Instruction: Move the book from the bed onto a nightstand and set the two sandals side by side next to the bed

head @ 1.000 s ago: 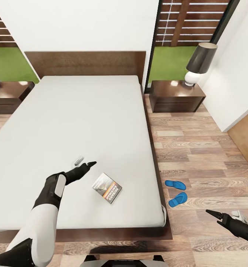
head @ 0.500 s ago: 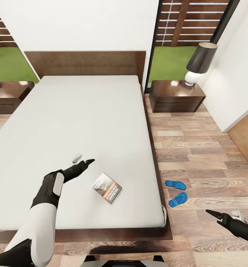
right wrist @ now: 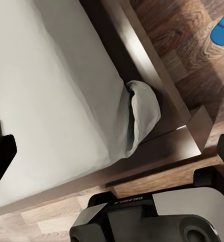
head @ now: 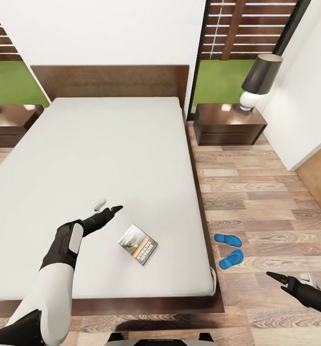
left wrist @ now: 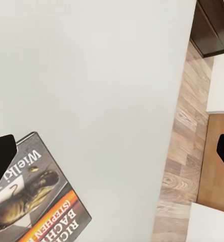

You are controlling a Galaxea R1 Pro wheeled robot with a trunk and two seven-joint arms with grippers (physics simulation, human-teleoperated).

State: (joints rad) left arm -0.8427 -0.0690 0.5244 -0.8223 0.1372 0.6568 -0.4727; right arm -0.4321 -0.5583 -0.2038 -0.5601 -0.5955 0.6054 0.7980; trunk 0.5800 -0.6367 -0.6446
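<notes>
- I'm on the book step: the book (head: pixel 138 244) lies flat on the bed (head: pixel 107 158), near its foot corner, not yet grasped.
- My left gripper (head: pixel 106 208) hovers just beside it, jaws spread.
- Right gripper (head: pixel 288 278) hangs over the floor (head: pixel 256 202), jaws spread.
- Next: lower onto the book.
- The nightstand (head: pixel 229 124) top is partly open beside the lamp (head: pixel 256 81); the sandals (head: pixel 229 249) lie close together by the bed.

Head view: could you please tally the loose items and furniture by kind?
Book: 1
Sandals: 2
Bed: 1
Nightstands: 2
Lamps: 2
Total: 8
</notes>
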